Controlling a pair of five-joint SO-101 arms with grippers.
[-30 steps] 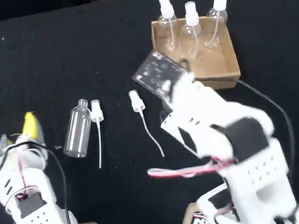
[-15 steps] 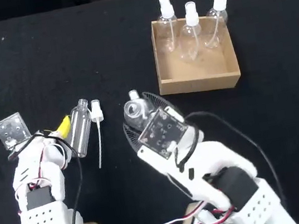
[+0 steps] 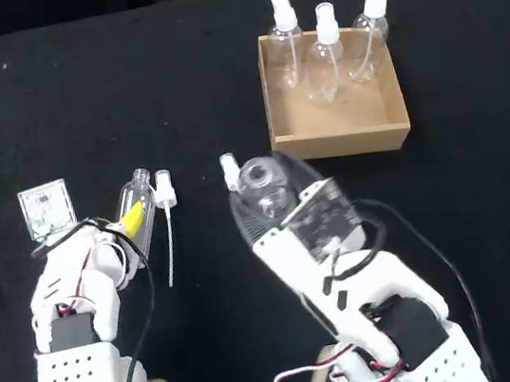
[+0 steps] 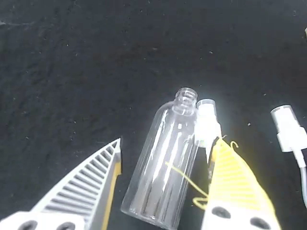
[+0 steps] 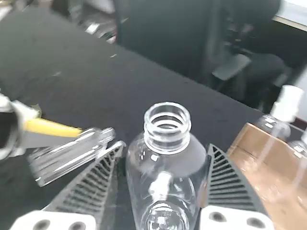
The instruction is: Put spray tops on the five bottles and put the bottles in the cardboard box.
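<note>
The left gripper [image 4: 167, 143] has been brought rightward from the left edge of the black table [image 3: 49, 97]. It is now set over the lying bottle [image 3: 137, 218], a clear plastic one with an open neck, which rests on its side toward the left edge. Its white and yellow fingers [image 4: 91, 187] are held apart, one along each flank of that bottle, and nothing is clamped yet. A white spray top with a long thin tube [image 3: 163, 193] is seen just beside the bottle's neck, on the side toward the table's middle.

The right gripper [image 5: 165, 145] has been drawn back from the brown cardboard box [image 3: 339, 140] to the middle of the table. Its jaws are closed on the upright bottle [image 3: 259, 183], a second clear plastic bottle whose open mouth faces up. A second white spray top [image 3: 230, 171] lies close against it. Whether the two touch cannot be told, and the tube is hidden beneath the arm.

Three capped bottles [image 3: 325, 46], clear with white spray tops fitted, are stood along the far wall of the box, which sits near the far edge, right of the middle.

Three of the five bottles are judged to be finished. With both arms newly placed at the last two, the capping of these is taken to be the step in hand. A loose top is available near each.
</note>
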